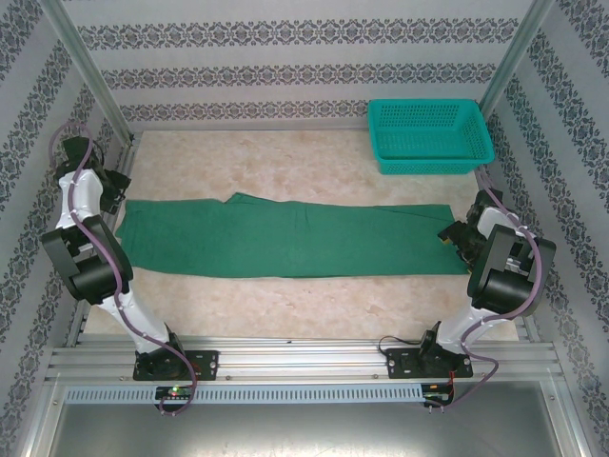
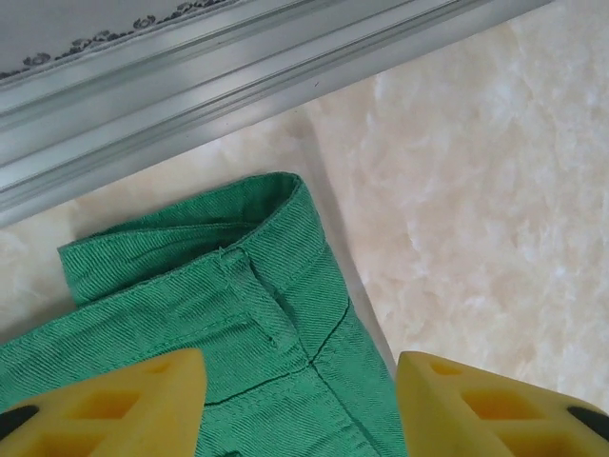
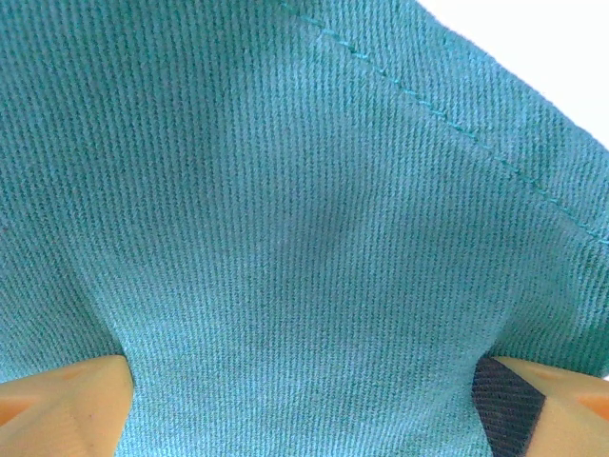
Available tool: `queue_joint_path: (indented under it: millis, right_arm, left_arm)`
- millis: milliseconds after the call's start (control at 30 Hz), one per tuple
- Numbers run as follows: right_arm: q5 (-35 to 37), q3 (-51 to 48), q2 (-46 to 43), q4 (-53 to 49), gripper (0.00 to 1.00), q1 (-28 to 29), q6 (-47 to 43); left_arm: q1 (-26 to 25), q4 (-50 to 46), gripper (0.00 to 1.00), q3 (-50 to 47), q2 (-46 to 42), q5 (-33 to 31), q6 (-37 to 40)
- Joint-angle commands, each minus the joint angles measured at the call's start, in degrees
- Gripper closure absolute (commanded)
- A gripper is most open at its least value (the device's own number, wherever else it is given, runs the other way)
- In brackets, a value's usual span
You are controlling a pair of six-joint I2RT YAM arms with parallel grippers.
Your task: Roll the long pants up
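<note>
Across the middle of the tabletop (image 1: 285,171) the long pants (image 1: 285,246) lie flat, folded lengthwise, with the waistband (image 2: 257,248) to my left and the hems to my right, well apart from the teal mesh basket (image 1: 430,136). My left gripper (image 2: 300,405) hangs over the waistband with its fingers parted, holding nothing. My right gripper (image 3: 304,400) is spread wide astride the hem cloth. For a tight roll, I judge one end must be pinched squarely so the edges stay aligned.
</note>
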Motion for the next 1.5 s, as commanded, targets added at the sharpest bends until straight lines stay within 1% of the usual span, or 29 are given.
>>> queue_joint_path:
  millis: [0, 100, 200, 267, 333, 400, 600, 700, 767, 833, 867, 900, 933, 1033, 1167, 1200, 1300, 1367, 1467]
  right_arm:
    - [-0.03, 0.43, -0.97, -0.48, 0.05, -0.13, -0.79]
    - [0.00, 0.15, -2.37, -1.16, 0.05, -0.15, -0.99]
    - [-0.35, -0.28, -3.38, -1.73, 0.05, -0.20, -1.09]
    - [-0.63, -0.61, -4.29, -1.91, 0.05, -0.16, -1.30]
    - [-0.58, -0.82, -5.49, -2.24, 0.05, -0.22, -1.58]
    - [-0.70, -1.17, -6.63, -2.26, 0.05, -0.31, -1.60]
    - [-2.70, -0.97, -7.20, -2.79, 0.06, 0.41, -1.55]
    - [-2.85, -0.67, -7.26, -2.81, 0.06, 0.68, -1.74]
    - [-2.67, -0.36, -6.92, -2.93, 0.06, 0.89, -1.98]
    - [-2.66, 0.10, -6.47, -3.14, 0.06, 0.97, -2.16]
    - [-2.62, 0.21, -6.37, -3.07, 0.06, 0.96, -2.27]
    - [-2.50, 0.26, -6.34, -2.97, 0.06, 0.91, -2.46]
    - [-2.32, 0.63, -6.14, -3.20, 0.06, 0.92, -2.70]
    - [-1.95, 1.71, -5.70, -3.87, 0.06, 0.84, -3.12]
    - [-1.44, 2.18, -5.89, -4.28, 0.06, 0.65, -3.35]
    - [-1.46, 2.24, -6.06, -4.41, 0.06, 0.41, -3.34]
    - [-1.90, 2.50, -6.46, -4.72, 0.06, -0.21, -3.48]
    - [-1.49, 2.42, -6.83, -4.81, 0.06, -0.50, -3.56]
    - [-1.89, 2.51, -6.85, -4.99, 0.06, -1.37, -3.65]
  left_arm:
    - [-0.35, -1.87, 0.42, -0.65, -3.50, -2.15, 3.51]
    - [-0.63, -0.41, 0.40, -3.68, -3.37, -1.24, 5.64]
    - [-0.75, 2.15, 0.41, -5.79, 0.04, -1.81, 6.72]
    - [-0.76, 2.75, 0.41, -5.23, 3.92, -2.36, 6.91]
    - [-0.93, 1.91, 0.45, -3.29, 7.86, -2.73, 7.12]
    - [-1.04, 1.13, 0.46, -2.94, 9.40, -4.21, 6.77]
    - [-0.96, 1.70, 0.45, -9.46, 6.64, -10.07, 6.20]
    - [-0.84, 3.08, 0.45, -13.22, 6.19, -9.15, 6.59]
    - [-0.84, 4.57, 0.53, -15.62, 6.60, -7.26, 6.51]
    - [-0.94, 5.72, 0.69, -18.48, 7.11, -6.28, 6.55]
    - [-1.02, 5.90, 0.89, -19.72, 7.07, -6.04, 6.51]
    - [-1.13, 6.35, 1.00, -21.58, 6.47, -6.25, 6.28]
    - [-1.11, 7.25, 1.00, -23.94, 5.25, -6.53, 6.08]
    - [-1.06, 8.53, 1.00, -29.63, 0.06, -10.03, 4.86]
    - [-0.52, 6.86, 1.00, -31.41, -5.00, -13.60, 3.30]
    - [-0.21, 7.34, 1.00, -31.86, -6.29, -13.60, 3.18]
    - [0.65, 5.30, 1.00, -30.16, -7.66, -15.24, 2.65]
    - [2.40, 5.22, 1.00, -28.61, -7.23, -14.76, 2.00]
    - [5.42, 6.21, 1.00, -24.49, -4.09, -11.39, 1.28]
